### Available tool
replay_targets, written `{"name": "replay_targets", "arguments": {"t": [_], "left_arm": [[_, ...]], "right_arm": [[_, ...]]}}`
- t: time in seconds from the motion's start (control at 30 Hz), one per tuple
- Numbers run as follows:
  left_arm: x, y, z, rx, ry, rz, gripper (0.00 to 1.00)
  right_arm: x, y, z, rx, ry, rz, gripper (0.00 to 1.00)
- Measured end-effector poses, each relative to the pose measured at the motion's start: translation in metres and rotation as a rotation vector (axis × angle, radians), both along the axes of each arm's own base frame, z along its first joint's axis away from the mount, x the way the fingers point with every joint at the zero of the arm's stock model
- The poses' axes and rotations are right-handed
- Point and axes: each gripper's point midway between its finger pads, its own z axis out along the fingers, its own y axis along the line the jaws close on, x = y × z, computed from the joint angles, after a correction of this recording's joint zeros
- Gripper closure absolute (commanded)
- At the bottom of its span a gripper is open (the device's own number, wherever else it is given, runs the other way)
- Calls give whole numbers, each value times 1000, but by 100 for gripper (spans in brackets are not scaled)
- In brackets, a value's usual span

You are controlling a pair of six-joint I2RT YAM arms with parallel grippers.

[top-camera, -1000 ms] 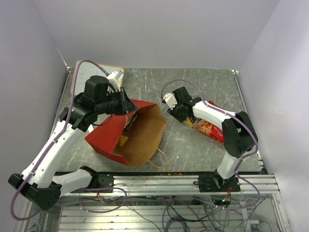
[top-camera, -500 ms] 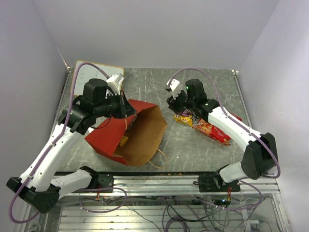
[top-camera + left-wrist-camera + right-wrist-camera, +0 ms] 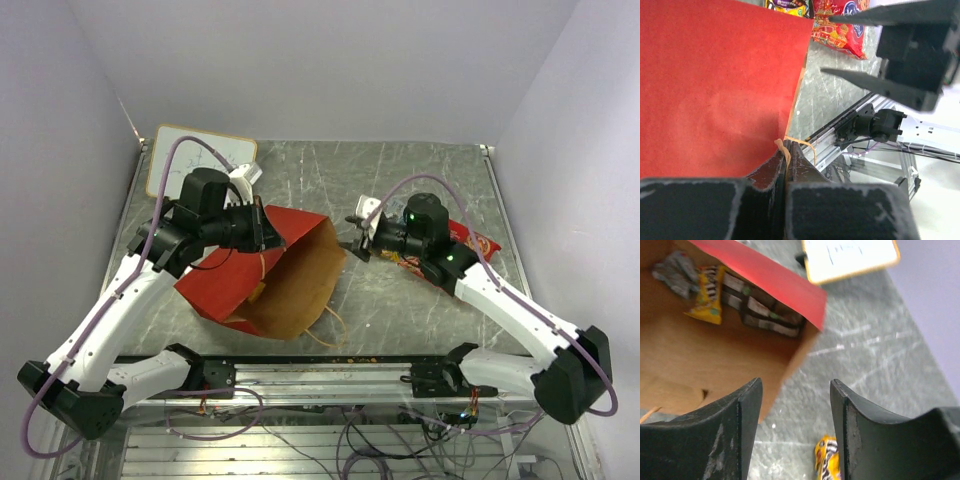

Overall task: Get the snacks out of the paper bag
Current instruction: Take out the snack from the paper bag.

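**A:** From the overhead camera, where does everything lie?

**B:** The red paper carrier bag [image 3: 215,280] lies on its side on the grey marbled tabletop [image 3: 420,180], with its mouth towards the right arm. The left end effector [image 3: 262,228] is clenched on its upper rim, I judge to prop the mouth wide. The right end effector [image 3: 356,240] hovers released just outside that mouth. A large red crinkly packet [image 3: 470,238] lies beyond it, already out.

**A:** And the left wrist camera?

**B:** Its fingers pinch the red paper edge together with a thin tan loop handle [image 3: 801,143]. The packet's blue logo is too small to read.

**A:** The right wrist camera?

**B:** The fingers are parted with nothing between them, aimed into the bag. A small orange-yellow packet [image 3: 707,292], dark bars [image 3: 765,312] and a grey-white wrapper [image 3: 675,270] wait inside. A second yellow packet [image 3: 826,460] sits on the tabletop. Their lettering is blurred, and the white tan-framed board [image 3: 850,255] carries marks I cannot read
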Motion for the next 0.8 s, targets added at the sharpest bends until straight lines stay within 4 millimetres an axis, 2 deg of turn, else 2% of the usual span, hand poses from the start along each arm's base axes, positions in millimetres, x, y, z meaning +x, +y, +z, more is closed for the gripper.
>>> {"name": "replay_targets", "arguments": {"t": [0.13, 0.2, 0.43, 0.57, 0.7, 0.8], "left_arm": [[-2, 0, -3, -3, 27, 7, 93], [-2, -1, -3, -9, 37, 12, 93], [3, -5, 0, -42, 63, 44, 93], [7, -6, 7, -59, 49, 61, 93], [11, -7, 15, -69, 26, 66, 93], [11, -7, 17, -70, 22, 67, 93]], "right_arm": [[-35, 19, 22, 0, -155, 153, 38], [-47, 26, 25, -1, -203, 209, 37], [-67, 57, 17, -27, -284, 334, 38], [-76, 76, -3, -81, -332, 425, 39], [-83, 101, -39, -181, -375, 528, 41], [-79, 116, -72, -288, -416, 573, 41]]}}
